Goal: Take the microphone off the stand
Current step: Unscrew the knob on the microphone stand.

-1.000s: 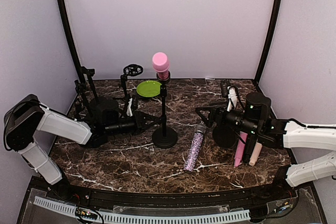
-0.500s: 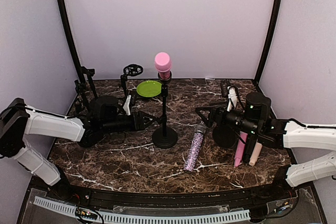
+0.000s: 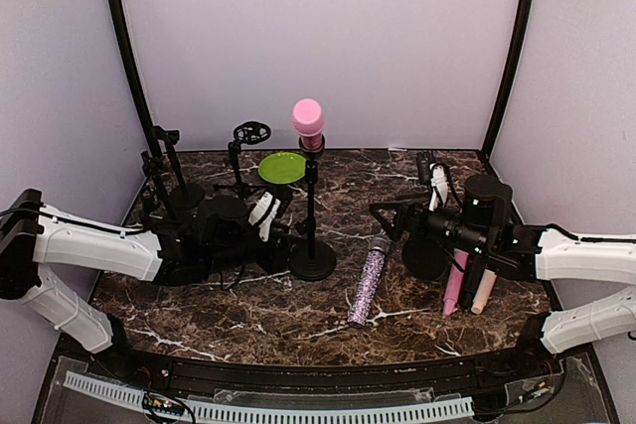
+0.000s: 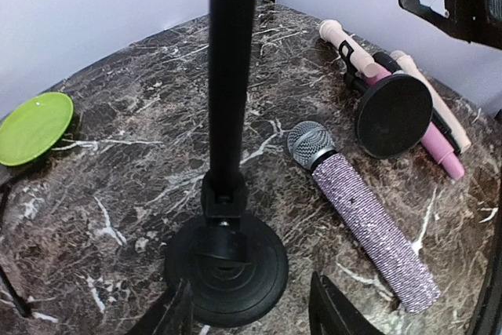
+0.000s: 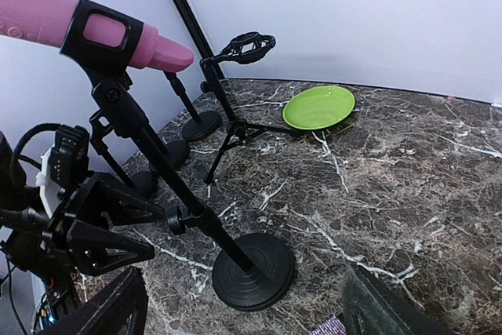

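Microphone [image 3: 307, 118] sits tilted atop the stand [image 3: 310, 196], well above the left gripper [image 4: 251, 301], open-jawed at the base; right gripper [image 3: 388, 220], also open, farther off.

A pink microphone [image 3: 307, 119] sits clipped, head tilted upward, atop a black round-based stand [image 3: 312, 261] standing upright mid-way across the marble table [image 3: 417, 290].
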{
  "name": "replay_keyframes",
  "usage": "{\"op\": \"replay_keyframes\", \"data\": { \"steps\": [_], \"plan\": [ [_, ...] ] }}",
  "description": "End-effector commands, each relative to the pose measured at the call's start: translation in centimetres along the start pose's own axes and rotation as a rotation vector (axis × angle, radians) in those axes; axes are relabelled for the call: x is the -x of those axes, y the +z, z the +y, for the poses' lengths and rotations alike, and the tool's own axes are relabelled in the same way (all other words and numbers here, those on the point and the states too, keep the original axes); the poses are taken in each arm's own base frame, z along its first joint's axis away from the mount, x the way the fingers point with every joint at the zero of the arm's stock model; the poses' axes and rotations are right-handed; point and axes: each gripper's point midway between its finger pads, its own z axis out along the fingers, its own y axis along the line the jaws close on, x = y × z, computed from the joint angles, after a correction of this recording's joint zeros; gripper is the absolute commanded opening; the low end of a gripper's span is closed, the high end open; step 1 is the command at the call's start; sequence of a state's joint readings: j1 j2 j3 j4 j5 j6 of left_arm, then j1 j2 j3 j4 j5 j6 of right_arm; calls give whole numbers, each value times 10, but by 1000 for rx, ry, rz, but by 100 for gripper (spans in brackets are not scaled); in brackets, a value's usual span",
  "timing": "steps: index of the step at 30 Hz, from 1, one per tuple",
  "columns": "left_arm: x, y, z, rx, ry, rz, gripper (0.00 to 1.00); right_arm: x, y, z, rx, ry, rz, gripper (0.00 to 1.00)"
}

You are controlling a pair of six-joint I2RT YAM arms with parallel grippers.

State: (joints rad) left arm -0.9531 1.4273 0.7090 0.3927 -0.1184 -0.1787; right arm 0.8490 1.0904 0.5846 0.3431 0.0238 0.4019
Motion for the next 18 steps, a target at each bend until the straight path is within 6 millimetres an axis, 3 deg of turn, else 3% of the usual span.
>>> {"op": "replay_keyframes", "data": {
  "steps": [1,7,18],
  "plan": [
    [16,-6,17,176,224,-42,54,20,0,8,17,4,-59,87],
    [21,-1,25,289,370,-31,59,19,-2,6,8,1,-61,87],
    [26,10,2,192,534,-47,61,20,-1,6,4,-3,-60,87]
  ]
}}
